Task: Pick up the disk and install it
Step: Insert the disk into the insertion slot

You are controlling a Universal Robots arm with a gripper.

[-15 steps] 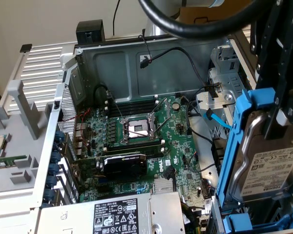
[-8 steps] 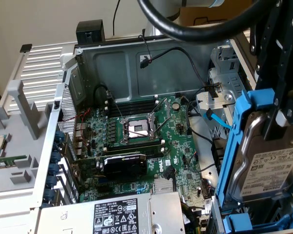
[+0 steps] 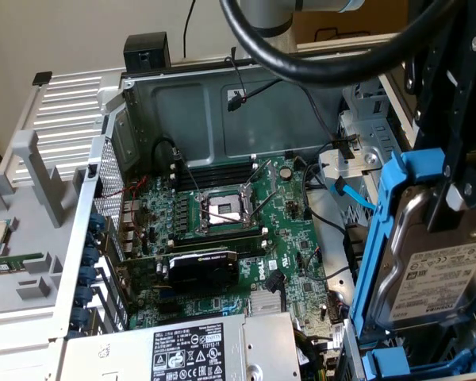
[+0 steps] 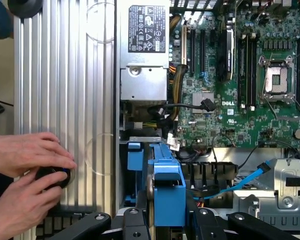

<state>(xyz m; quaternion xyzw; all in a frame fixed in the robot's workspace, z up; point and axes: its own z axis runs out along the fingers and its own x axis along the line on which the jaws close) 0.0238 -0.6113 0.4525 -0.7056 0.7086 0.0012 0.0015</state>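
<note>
Exterior view: gripper (image 3: 456, 202) clamps the disk (image 3: 436, 274) upright at the exterior view's right, beside the computer's motherboard (image 3: 222, 230).

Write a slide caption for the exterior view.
The gripper holds the disk in its blue frame at the exterior view's right, beside the open computer's motherboard.

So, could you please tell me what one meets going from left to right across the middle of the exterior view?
Grey plastic tray → blue card clips → processor socket → blue cable → disk, upright in its blue frame.
</note>
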